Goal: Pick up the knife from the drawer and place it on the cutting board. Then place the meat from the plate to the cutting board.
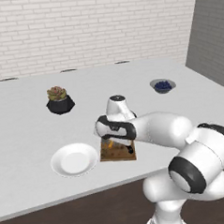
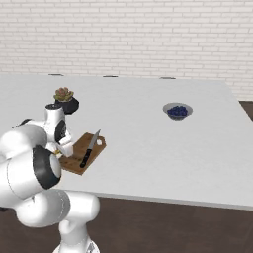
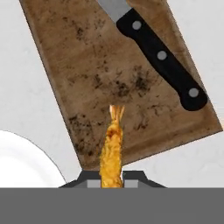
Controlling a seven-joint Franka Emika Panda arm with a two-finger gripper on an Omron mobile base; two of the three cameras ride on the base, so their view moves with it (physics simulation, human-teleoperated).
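My gripper (image 3: 112, 180) is shut on the meat (image 3: 112, 146), an orange-brown elongated piece that sticks out from between the fingers. It hangs over the near edge of the brown cutting board (image 3: 87, 65). The knife (image 3: 162, 57) lies flat on the board's other side, black handle toward me. In the left base view the gripper (image 1: 113, 144) points down at the board (image 1: 117, 153), just right of the white plate (image 1: 74, 159), which is bare. The right base view shows the knife (image 2: 90, 147) lying along the board (image 2: 74, 158). The drawer is out of view.
A potted succulent in a black pot (image 1: 60, 100) stands behind the plate. A small bowl of blue berries (image 1: 162, 86) sits far right. The white counter (image 1: 21, 138) ends at a front edge just below the board, and a brick wall runs behind.
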